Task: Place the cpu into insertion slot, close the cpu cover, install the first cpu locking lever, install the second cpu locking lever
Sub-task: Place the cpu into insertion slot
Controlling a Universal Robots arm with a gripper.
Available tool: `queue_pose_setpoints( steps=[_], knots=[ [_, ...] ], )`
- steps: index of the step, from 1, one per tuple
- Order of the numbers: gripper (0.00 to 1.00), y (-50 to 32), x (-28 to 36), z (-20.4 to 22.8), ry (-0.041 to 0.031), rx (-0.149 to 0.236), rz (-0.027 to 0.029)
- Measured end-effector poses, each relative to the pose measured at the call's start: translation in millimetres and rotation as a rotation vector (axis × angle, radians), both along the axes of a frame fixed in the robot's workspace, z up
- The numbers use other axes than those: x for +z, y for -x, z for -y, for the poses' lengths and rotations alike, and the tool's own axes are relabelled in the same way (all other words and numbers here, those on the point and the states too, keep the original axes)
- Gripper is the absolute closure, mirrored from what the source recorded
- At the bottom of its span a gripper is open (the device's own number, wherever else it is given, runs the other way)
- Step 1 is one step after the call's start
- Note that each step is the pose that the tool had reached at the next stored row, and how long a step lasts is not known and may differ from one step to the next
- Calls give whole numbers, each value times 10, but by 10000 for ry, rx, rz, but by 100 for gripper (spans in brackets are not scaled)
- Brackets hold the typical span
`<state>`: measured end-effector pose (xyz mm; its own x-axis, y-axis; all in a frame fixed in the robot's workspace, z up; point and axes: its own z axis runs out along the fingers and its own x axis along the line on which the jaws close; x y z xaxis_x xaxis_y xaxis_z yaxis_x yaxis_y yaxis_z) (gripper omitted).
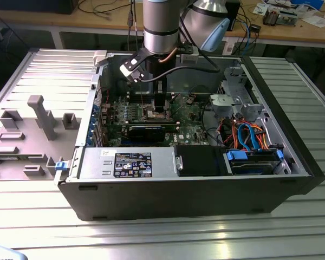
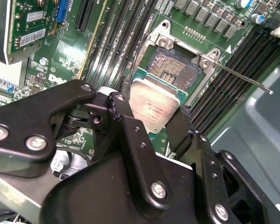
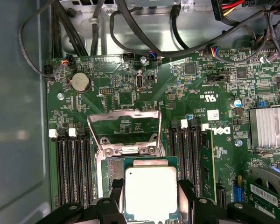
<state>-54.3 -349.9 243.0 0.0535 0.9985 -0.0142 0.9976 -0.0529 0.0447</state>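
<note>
Just above the insertion slot point(image 2: 170, 61), the fingers point(image 2: 130, 126) pinched the cpu point(image 2: 154, 105), not yet set in. The cpu cover point(image 3: 123, 114) stood open, so every step was left.

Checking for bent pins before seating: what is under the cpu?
The slot: its contacts show beyond the cpu, which the pincer holds. The part beneath the chip is covered, so whether they touch cannot be told.

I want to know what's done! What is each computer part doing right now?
cpu: gripped in the jaws, partly over the slot, not seated.
insertion slot: open, pins bare.
cpu cover: flipped up, open.
locking lever: unlatched, sticking out.
computer case: side open.
</note>
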Motion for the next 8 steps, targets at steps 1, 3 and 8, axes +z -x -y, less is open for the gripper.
queue_pose_setpoints(
  steps=[1, 3, 8],
  knots=[
    [45, 0, 0, 0, 0, -4, 0],
    [45, 0, 0, 0, 0, -13, 0],
    [45, 0, -1, 0, 0, -35, 0]
  ],
)
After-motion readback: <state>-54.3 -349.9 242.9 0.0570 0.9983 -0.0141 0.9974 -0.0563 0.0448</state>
